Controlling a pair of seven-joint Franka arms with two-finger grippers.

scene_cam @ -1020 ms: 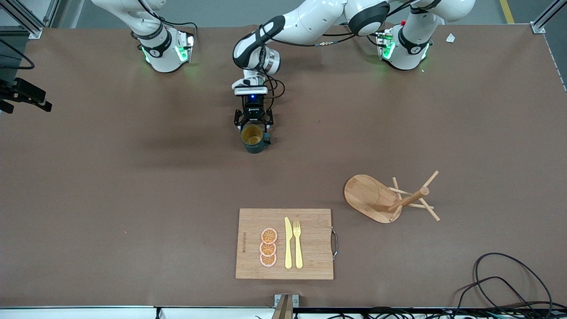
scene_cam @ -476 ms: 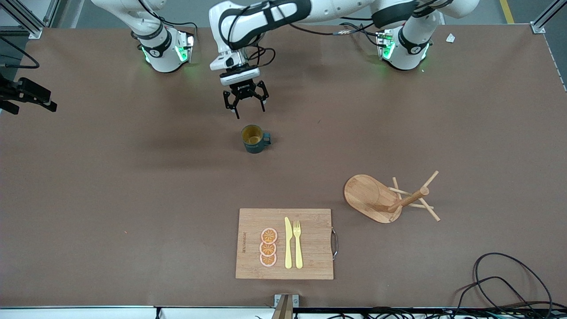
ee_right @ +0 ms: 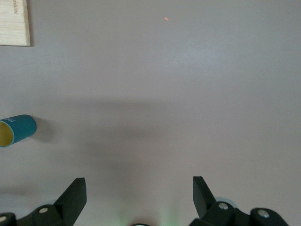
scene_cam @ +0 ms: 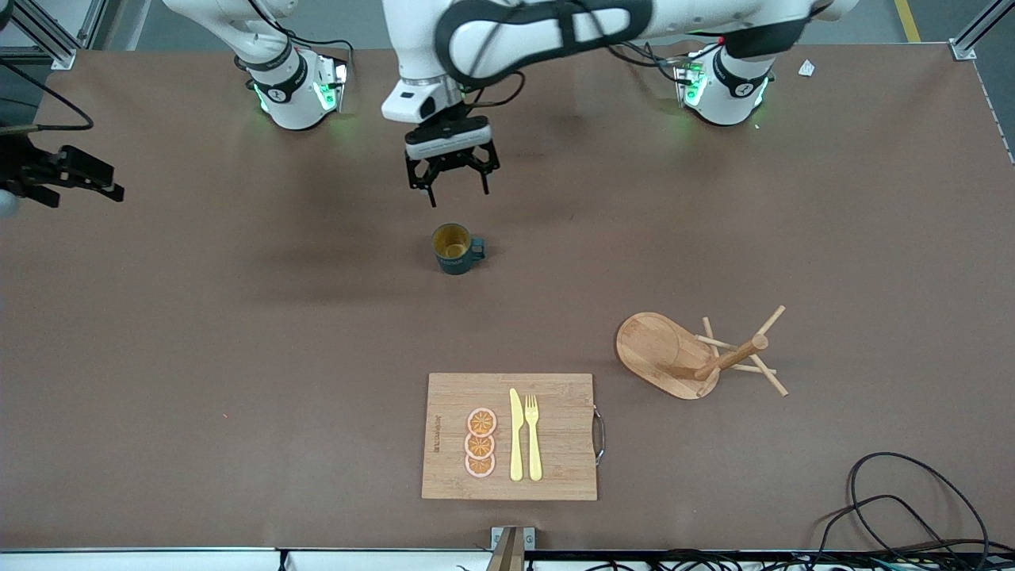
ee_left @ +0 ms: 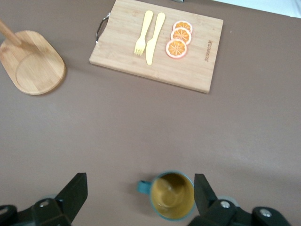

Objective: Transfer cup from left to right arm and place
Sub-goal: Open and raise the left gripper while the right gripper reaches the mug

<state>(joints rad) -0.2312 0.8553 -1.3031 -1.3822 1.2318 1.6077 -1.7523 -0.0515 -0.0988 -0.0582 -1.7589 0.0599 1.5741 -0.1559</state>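
The cup [scene_cam: 453, 248], a dark teal mug with a yellowish inside, stands upright on the brown table [scene_cam: 238, 333] about midway between the two bases, its handle toward the left arm's end. My left gripper [scene_cam: 458, 194] hangs open above the table, just on the bases' side of the cup, holding nothing. In the left wrist view the cup [ee_left: 172, 195] sits below, close to one finger of the left gripper [ee_left: 139, 188]. My right gripper [scene_cam: 79, 178] hovers open and empty over the table's edge at the right arm's end. The right wrist view shows the right gripper [ee_right: 139, 188] and the cup [ee_right: 16, 131] off to one side.
A bamboo cutting board [scene_cam: 555, 428] with three orange slices [scene_cam: 480, 442], a yellow knife [scene_cam: 516, 434] and a fork [scene_cam: 533, 436] lies near the front camera. A wooden peg rack [scene_cam: 690, 357] stands upright toward the left arm's end. Black cables [scene_cam: 896, 500] coil at the near corner.
The left gripper has risen from the cup and drawn back toward the bases. The cup stays where it stood. The right gripper has drifted slightly inward over the table.
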